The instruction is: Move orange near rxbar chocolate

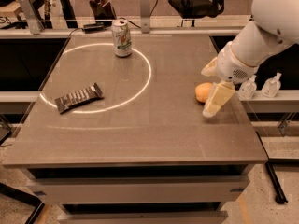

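Note:
The orange (202,92) lies on the table near its right edge. The rxbar chocolate (78,97), a dark wrapper with pale stripes, lies flat on the left part of the table, far from the orange. My gripper (206,93) hangs from the white arm at the right, low over the table and right at the orange. It is open: one cream finger (217,100) stands in front of and to the right of the orange, and the other shows behind it. I cannot tell whether the fingers touch the fruit.
A green-and-white soda can (122,37) stands upright at the back of the table (140,139). A white circle (147,73) is marked on the tabletop. Small clear bottles (271,85) stand on a ledge off the right edge.

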